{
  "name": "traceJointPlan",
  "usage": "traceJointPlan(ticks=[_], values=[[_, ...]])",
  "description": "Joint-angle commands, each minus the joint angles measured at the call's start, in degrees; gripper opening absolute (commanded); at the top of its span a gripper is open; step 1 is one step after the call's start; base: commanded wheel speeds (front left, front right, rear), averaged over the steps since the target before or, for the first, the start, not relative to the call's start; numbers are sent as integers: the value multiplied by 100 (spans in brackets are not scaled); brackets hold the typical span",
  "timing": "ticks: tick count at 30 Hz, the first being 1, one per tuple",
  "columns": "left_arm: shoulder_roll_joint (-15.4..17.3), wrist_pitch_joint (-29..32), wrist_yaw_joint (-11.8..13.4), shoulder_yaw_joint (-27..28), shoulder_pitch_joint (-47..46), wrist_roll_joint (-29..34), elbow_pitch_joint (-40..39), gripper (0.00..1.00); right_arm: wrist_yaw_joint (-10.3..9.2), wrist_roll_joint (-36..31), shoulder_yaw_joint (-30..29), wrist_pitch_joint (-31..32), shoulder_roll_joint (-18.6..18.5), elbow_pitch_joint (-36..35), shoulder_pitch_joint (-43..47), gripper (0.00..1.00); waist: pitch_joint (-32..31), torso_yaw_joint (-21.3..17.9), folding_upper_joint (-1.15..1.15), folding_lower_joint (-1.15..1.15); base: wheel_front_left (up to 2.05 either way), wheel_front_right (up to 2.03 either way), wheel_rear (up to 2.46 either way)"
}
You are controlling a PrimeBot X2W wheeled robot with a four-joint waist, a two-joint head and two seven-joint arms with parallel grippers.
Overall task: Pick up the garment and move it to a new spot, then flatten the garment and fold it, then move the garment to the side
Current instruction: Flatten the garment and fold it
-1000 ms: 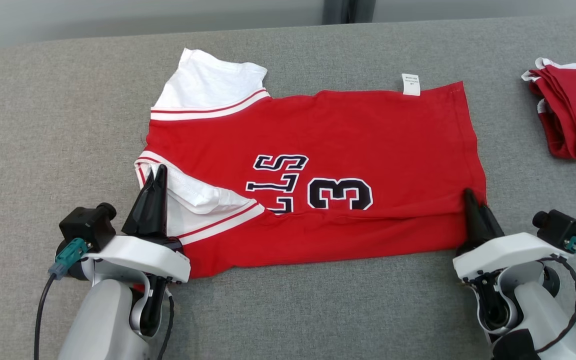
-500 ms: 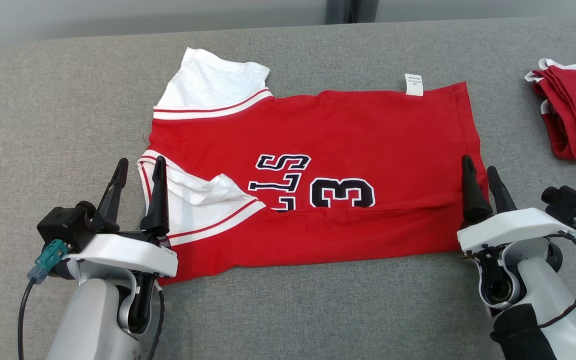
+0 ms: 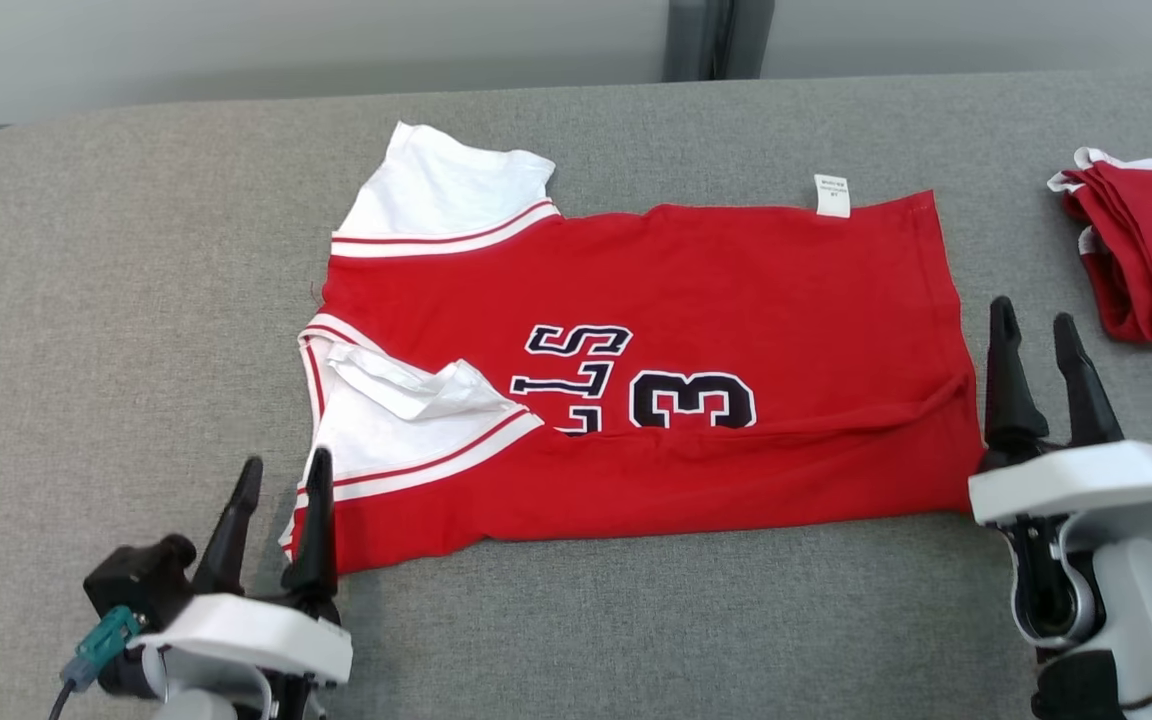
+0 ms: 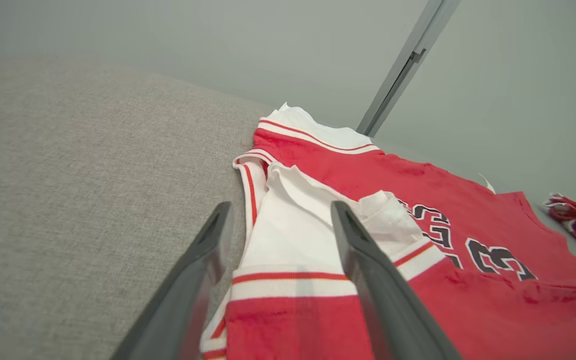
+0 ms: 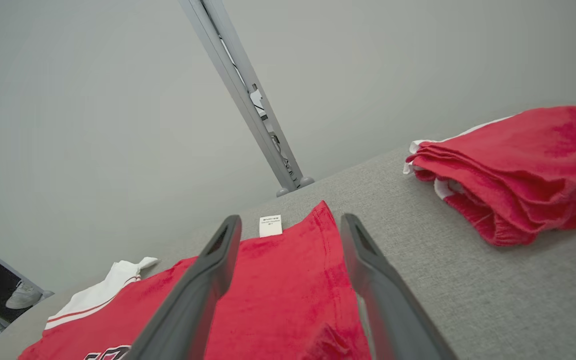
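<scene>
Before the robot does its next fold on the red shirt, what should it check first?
1. Left fingers open, holding nothing: ok.
2. Right fingers open, holding nothing: ok.
3. Red shirt lying smooth: not ok; the near white sleeve is crumpled and a ridge runs along the near fold.
4. Shirt wholly on the grey table: ok.
5. Pile of folded red clothes apart from the shirt: ok.

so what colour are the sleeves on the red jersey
White sleeves with red-striped trim; head view shows it best.
</scene>
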Motion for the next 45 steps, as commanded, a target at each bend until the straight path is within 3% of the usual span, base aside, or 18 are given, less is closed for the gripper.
traceJointPlan(ticks=[1,9,20,21,22,23,24,25,32,44,45], values=[[22,95,43,38,148,-71,-3,100,11,-194,-78,-37,-28,-216,223,100,-55,8,0,0,0,0,0],[121,999,286,-16,669,-195,-154,100,11,-731,-361,149,26,-984,982,100,-193,3,0,0,0,0,0],[171,1865,647,-144,643,-156,-117,100,11,-621,-316,398,45,-1374,1305,100,-182,-178,0,0,0,0,0],[168,1893,671,-153,630,-152,-114,82,11,-622,-332,408,43,-1377,1316,100,-176,-194,0,0,0,0,0],[167,1912,682,-165,620,-150,-126,47,11,-652,-353,438,44,-1358,1328,100,-170,-208,0,0,0,0,0],[168,1911,680,-180,615,-147,-148,22,11,-705,-374,476,46,-1335,1342,100,-165,-218,0,0,0,0,0],[168,1911,680,-180,615,-147,-148,22,11,-705,-374,476,46,-1335,1342,100,-165,-218,0,0,0,0,0],[168,1899,663,-196,616,-145,-178,0,11,-795,-398,548,45,-1285,1374,100,-163,-224,0,0,0,0,0],[170,1615,612,-178,669,-203,-653,0,11,-1521,-514,1082,47,-893,1515,100,-192,-148,0,0,0,0,0],[145,1670,624,-403,901,-198,-1513,0,11,-1303,-322,1373,47,315,1196,100,-296,125,0,0,0,0,0],[144,1666,628,-420,929,-196,-1557,0,11,-1228,-288,1370,49,429,1150,94,-305,138,0,0,0,0,0]])
